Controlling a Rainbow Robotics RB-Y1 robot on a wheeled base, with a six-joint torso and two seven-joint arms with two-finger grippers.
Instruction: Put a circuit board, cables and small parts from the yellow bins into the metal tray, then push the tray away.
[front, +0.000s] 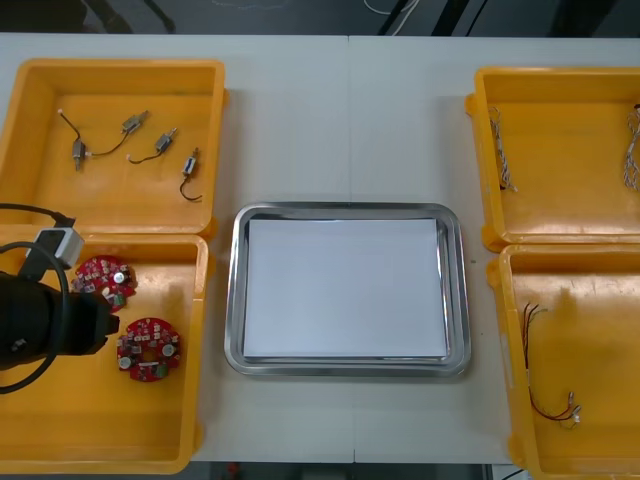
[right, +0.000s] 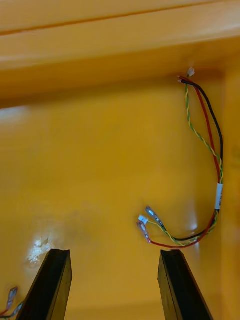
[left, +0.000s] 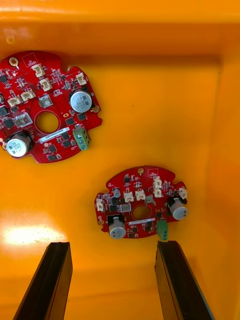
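The left end effector (left: 112, 245) is held wide open, with nothing between its black fingers (left: 50, 280), low over the floor of the near left bin (front: 120, 430). Just beyond the fingertips, a round red board (left: 141, 202) lies flat, roughly in line with the gap and closer to one finger than the other. A second red board (left: 45, 107) lies farther off, apart from the first and near the bin's wall. In the front view, the left arm (front: 40, 320) is seen over the outer side of that bin, beside both boards.

The right end effector (right: 114, 252) is likewise spread wide and holds nothing, above the floor of a yellow bin. A bundle of red, black and yellow wires (right: 217, 165) is looped along the wall beyond it, and its small connector ends (right: 145, 220) lie just past one finger. A bundle of that kind is seen in the near right bin (front: 600, 330).

The metal tray (front: 236, 300), white inside, sits in the middle of the surface (front: 340, 130), between the bins. Small metal parts (front: 135, 122) on black cables (front: 110, 150) lie in the far left bin (front: 100, 195), and twisted cables (front: 500, 150) in the far right bin (front: 570, 150).
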